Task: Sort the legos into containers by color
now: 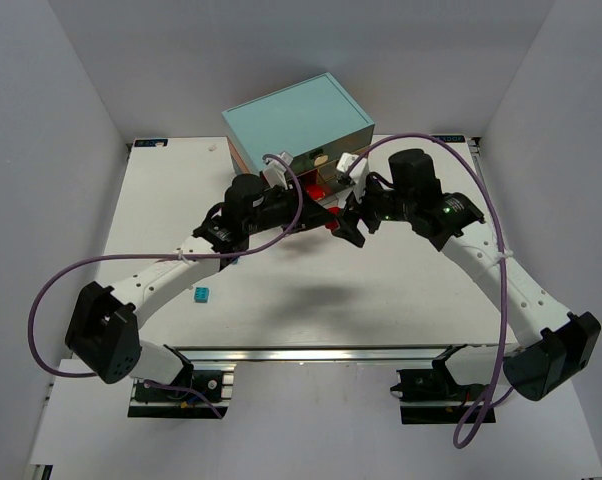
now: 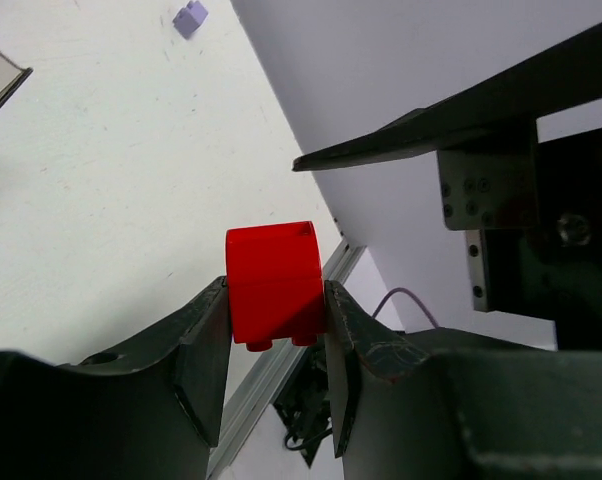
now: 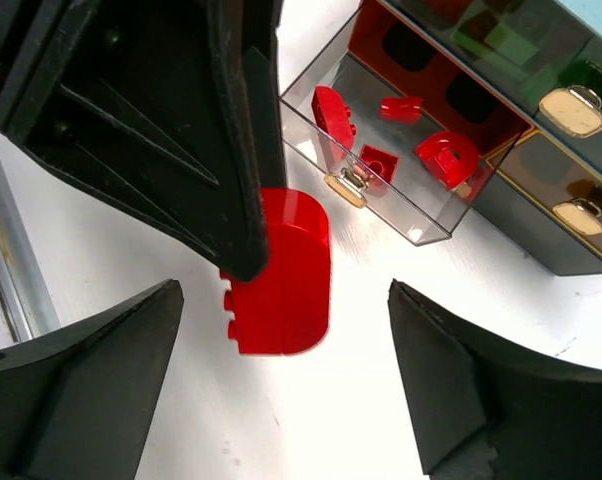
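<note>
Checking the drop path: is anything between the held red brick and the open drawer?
Nothing visible does. The left gripper is shut on the red brick, and only bare table lies between it and the open drawer. The right gripper, open, flanks the brick's near side, off that path.

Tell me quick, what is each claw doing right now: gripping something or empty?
Left gripper: closed on a red lego brick.
Right gripper: open, holding nothing.
</note>
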Controlling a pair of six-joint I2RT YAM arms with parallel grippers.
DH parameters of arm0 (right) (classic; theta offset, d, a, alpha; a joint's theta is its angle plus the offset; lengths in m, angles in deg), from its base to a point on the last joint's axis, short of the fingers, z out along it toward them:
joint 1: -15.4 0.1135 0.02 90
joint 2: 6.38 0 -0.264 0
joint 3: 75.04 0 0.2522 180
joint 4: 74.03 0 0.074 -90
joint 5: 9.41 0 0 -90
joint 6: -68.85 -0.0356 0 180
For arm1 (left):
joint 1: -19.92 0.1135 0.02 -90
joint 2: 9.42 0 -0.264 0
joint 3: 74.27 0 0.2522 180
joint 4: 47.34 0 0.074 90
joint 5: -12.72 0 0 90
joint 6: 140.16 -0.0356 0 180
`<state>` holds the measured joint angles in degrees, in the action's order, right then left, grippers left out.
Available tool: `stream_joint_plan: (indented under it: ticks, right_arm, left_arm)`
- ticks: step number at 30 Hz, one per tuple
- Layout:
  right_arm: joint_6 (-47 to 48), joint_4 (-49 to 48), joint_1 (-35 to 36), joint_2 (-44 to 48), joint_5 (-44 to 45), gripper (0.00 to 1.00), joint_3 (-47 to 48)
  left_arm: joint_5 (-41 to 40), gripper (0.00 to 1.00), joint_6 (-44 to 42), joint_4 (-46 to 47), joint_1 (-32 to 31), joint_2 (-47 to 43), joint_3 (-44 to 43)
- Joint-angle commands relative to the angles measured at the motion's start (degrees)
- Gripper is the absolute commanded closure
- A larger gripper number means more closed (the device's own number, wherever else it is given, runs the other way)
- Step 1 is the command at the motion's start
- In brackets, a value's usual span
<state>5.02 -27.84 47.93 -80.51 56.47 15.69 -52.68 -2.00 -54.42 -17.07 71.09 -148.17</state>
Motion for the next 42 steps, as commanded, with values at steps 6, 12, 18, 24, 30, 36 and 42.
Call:
stream_joint_plan:
  ticks: [6, 12, 18, 24, 30, 36, 42]
  right_arm:
    - [-3.23, 2.72, -2.91, 2.85, -2.86, 0.11, -1.65]
    - [11.94, 15.35, -5.55, 3.38, -19.86, 0.11, 0.81]
    - [31.65, 30.39, -5.9, -3.37, -35.2, 0.11, 7.57]
    - [32.28, 33.58, -4.59, -11.46, -40.83, 0.11, 16.1]
    - [31.83, 37.71, -0.64, -17.71, -40.48, 0.11, 23.39]
    - [30.52, 37.1, 2.8, -17.89, -39.87, 0.11, 22.88]
    - [28.85, 34.38, 5.08, -18.15, -39.43, 0.12, 21.29]
  left_arm:
    - [-0.6, 0.95, -7.64, -11.06, 2.63, -6.68, -0.86]
    - [4.99, 0.99, -17.82, -18.18, 4.47, -11.77, -0.51]
    - [13.63, 1.0, -32.24, -23.1, 4.47, -20.1, 3.18]
    - [16.01, 1.0, -38.49, -24.79, 3.69, -24.08, 5.2]
    - [16.18, 1.0, -39.81, -23.2, 3.15, -23.56, 6.0]
    - [15.22, 1.0, -44.73, -27.5, 3.15, -20.75, 2.4]
    - [16.09, 1.0, -45.96, -27.51, 3.15, -19.26, 1.17]
